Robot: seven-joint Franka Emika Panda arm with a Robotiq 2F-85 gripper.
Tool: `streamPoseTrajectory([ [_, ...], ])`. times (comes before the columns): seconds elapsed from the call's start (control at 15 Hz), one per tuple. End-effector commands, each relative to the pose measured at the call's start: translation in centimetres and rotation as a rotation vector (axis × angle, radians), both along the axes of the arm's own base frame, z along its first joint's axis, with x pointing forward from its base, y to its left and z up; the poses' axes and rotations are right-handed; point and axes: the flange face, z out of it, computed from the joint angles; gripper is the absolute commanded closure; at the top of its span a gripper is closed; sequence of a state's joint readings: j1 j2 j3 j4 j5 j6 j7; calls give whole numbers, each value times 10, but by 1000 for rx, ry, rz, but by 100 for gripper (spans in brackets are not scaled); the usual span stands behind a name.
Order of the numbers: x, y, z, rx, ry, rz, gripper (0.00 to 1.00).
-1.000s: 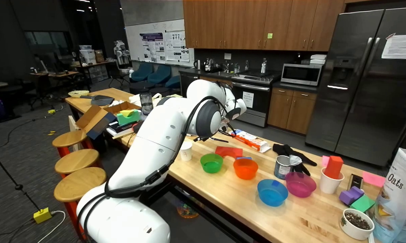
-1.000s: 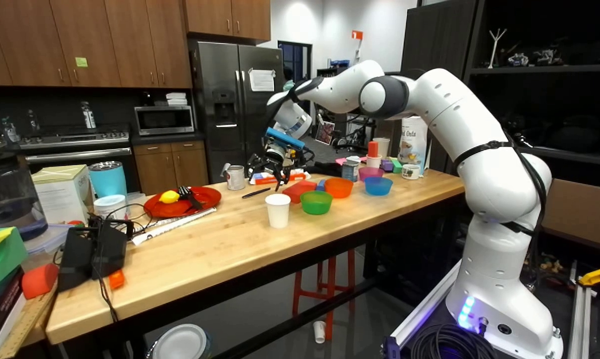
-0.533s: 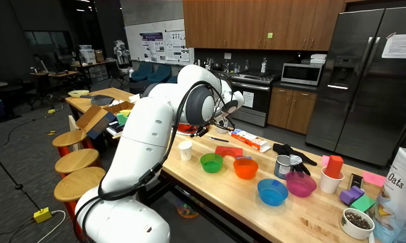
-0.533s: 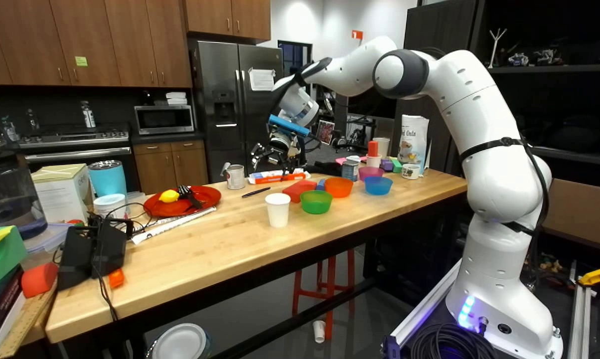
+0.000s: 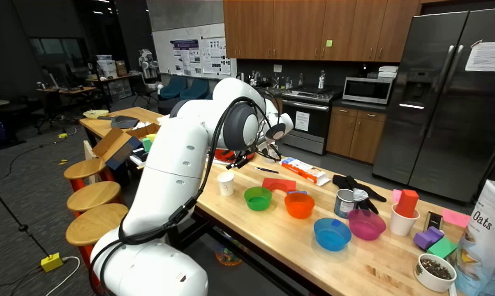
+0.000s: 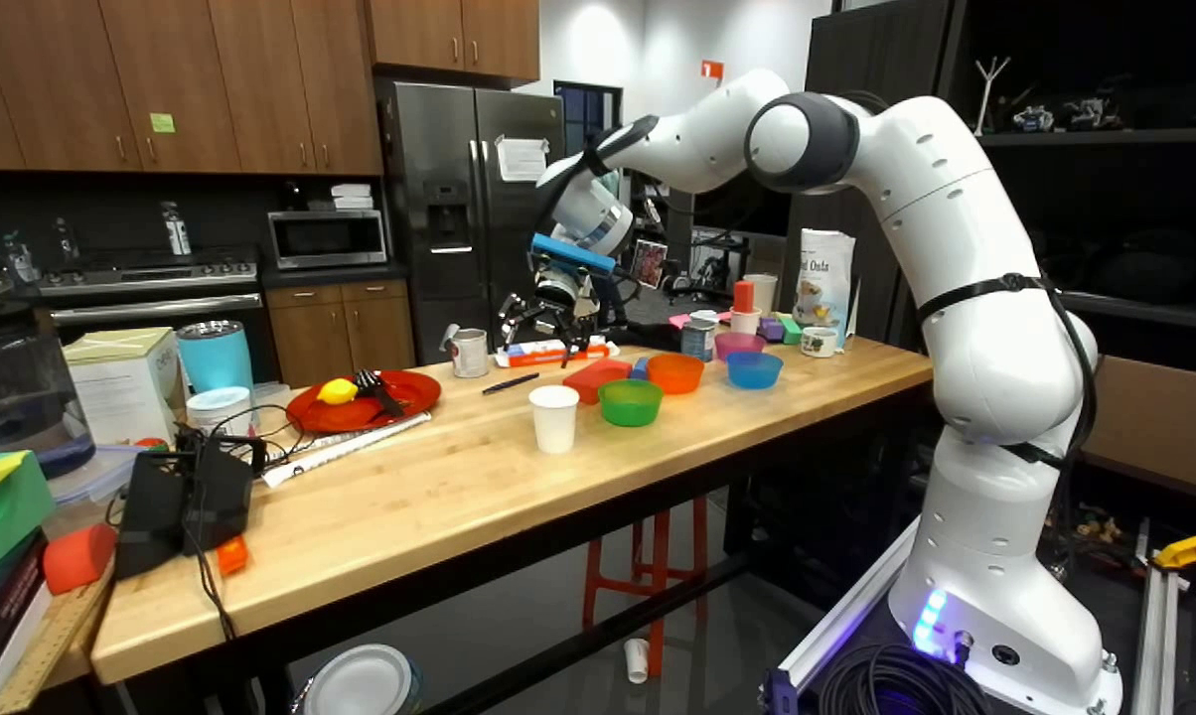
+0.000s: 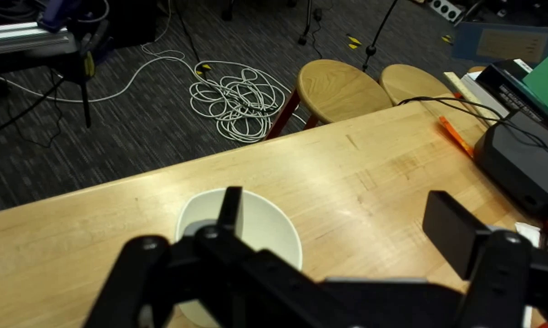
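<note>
My gripper (image 7: 335,212) is open, its two black fingers wide apart with part of the white cup and bare tabletop seen between them. In an exterior view the gripper (image 6: 538,343) hangs above the table, behind a white paper cup (image 6: 554,421). The cup (image 5: 226,183) stands upright. From above, in the wrist view, the white cup (image 7: 271,228) appears as a wide round rim, partly hidden by the left-hand finger (image 7: 230,207); no contact shows. Beside the cup are a green bowl (image 6: 631,402), a red arch block (image 6: 598,379) and an orange bowl (image 6: 675,373).
A red plate (image 6: 419,392) with a yellow lemon (image 6: 337,391), a pen (image 6: 511,383), a tin can (image 6: 470,354) and an orange box (image 5: 305,170) lie around. Blue (image 5: 332,235) and pink bowls (image 5: 366,225) stand farther along. Black speakers (image 7: 520,155) with cables sit at one end.
The arm has risen at the elbow, and the gripper has shifted slightly and lifted a little, mostly in the earlier half second. Its jaws stayed open. Objects on the table have not moved.
</note>
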State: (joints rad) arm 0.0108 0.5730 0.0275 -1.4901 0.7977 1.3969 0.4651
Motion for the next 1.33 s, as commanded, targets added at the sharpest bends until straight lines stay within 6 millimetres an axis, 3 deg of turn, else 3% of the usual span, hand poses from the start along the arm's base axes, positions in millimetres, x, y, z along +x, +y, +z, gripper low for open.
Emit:
streamPoseTrajectory([
  [0.0, 3, 0, -4, 31, 37, 28, 0],
  [0.67, 26, 4, -23, 113, 85, 126, 0],
  [1.27, 49, -4, 22, -74, -7, 64, 0],
])
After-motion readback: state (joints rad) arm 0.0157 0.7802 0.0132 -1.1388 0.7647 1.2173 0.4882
